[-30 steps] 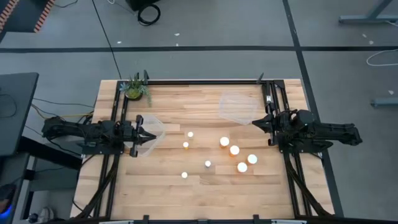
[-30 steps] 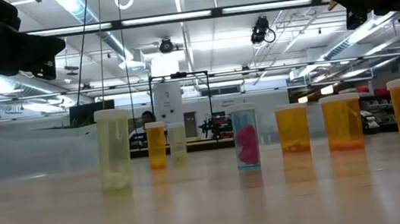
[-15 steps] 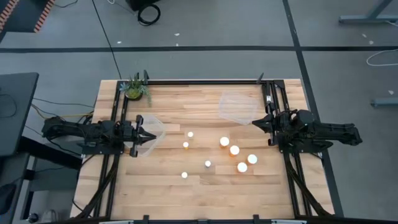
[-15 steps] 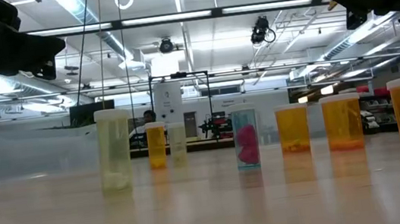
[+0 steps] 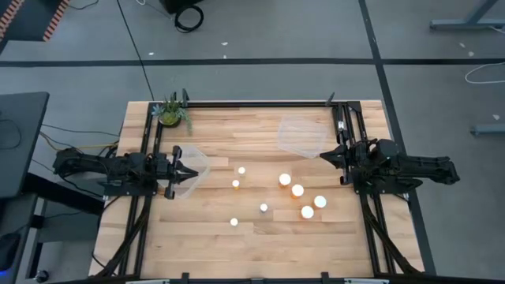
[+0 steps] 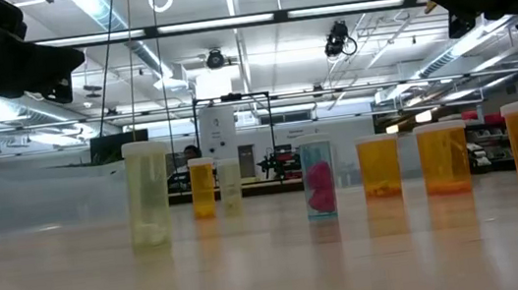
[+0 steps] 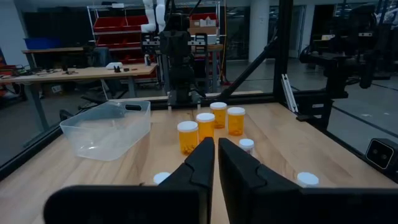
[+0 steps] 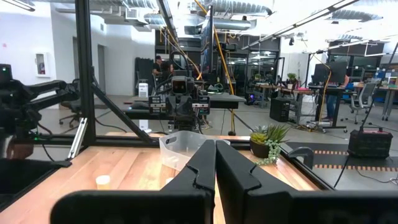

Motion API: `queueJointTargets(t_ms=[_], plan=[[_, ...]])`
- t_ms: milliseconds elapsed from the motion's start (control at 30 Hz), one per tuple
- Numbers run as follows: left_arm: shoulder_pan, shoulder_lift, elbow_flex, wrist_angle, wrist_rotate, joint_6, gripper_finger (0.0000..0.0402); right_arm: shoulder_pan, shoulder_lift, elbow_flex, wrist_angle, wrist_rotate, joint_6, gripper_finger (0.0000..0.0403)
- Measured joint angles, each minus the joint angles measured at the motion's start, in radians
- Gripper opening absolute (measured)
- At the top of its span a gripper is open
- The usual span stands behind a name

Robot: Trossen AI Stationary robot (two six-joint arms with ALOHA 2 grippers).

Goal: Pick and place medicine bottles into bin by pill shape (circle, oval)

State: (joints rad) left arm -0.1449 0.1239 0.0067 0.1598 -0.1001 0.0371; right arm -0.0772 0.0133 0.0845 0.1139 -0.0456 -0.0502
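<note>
Several medicine bottles stand upright on their bases in the middle of the wooden table. The orange ones with white caps (image 5: 285,180) (image 5: 297,190) (image 5: 307,212) (image 5: 319,202) are on the right. The smaller white-capped ones (image 5: 241,170) (image 5: 235,184) (image 5: 263,208) (image 5: 233,222) are on the left. The low view shows them in a row, among them a clear bottle with pink pills (image 6: 318,179). My left gripper (image 5: 193,173) is shut and empty at the table's left side, above a clear bin (image 5: 194,158). My right gripper (image 5: 322,156) is shut and empty at the right side, beside a second clear bin (image 5: 302,136).
A small potted green plant (image 5: 170,113) stands at the far left corner. A black frame (image 5: 260,102) runs along the table's far edge and both sides. The left wrist view shows the far bin (image 7: 109,127) and orange bottles (image 7: 205,124) ahead.
</note>
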Motion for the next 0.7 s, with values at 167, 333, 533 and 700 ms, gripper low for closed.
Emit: queueJointTargets(t_ms=[167, 333, 533, 700], plan=[[0.0, 0.0, 0.0, 0.0, 0.0, 0.0, 0.0027, 0.0, 0.0, 0.0, 0.0, 0.0, 0.0, 0.0017], [0.0, 0.0, 0.0, 0.0, 0.0, 0.0, 0.0034, -0.001, 0.001, 0.0, 0.021, 0.028, -0.059, 0.0017], [0.0, 0.0, 0.0, 0.0, 0.0, 0.0, 0.0032, -0.001, 0.0, 0.002, 0.051, 0.075, -0.06, 0.0017], [0.0, 0.0, 0.0, 0.0, 0.0, 0.0, 0.0026, 0.001, 0.001, 0.002, 0.085, 0.058, 0.067, 0.0017]])
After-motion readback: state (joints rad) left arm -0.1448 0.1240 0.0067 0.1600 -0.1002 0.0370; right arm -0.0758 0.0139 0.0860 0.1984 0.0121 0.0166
